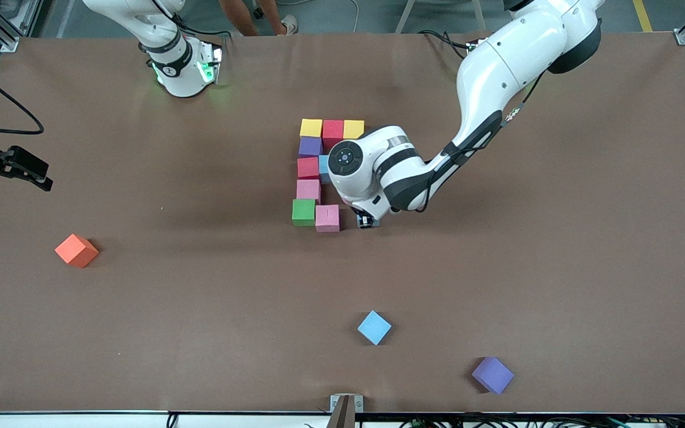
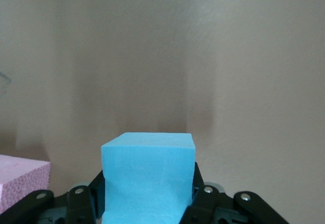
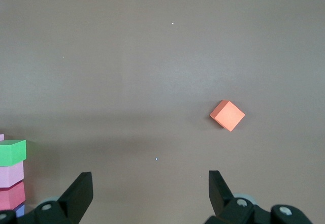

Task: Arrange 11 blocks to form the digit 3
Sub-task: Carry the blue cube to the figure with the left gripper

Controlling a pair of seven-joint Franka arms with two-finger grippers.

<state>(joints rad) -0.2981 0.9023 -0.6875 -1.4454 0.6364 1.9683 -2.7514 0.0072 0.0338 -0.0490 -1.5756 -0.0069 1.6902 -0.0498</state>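
Fingers (image 2: 203, 203) of left gripper (image 2: 147, 209) clamp light blue block (image 2: 148, 173); right gripper (image 3: 147, 196) waits spread wide.

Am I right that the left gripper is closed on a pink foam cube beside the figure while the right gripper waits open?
Not quite: the left gripper is closed on a light blue foam cube, as the left wrist view shows. The right gripper does wait open.

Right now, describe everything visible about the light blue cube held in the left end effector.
The light blue cube looks like matte foam with sharp edges and a faintly grainy face, unmarked and undamaged. It sits upright and square, clamped between the black fingers of the left end effector, low over the bare brown table. It is beside the pink cube that ends the figure's nearest row, toward the left arm's end. Whether it touches the table cannot be told.
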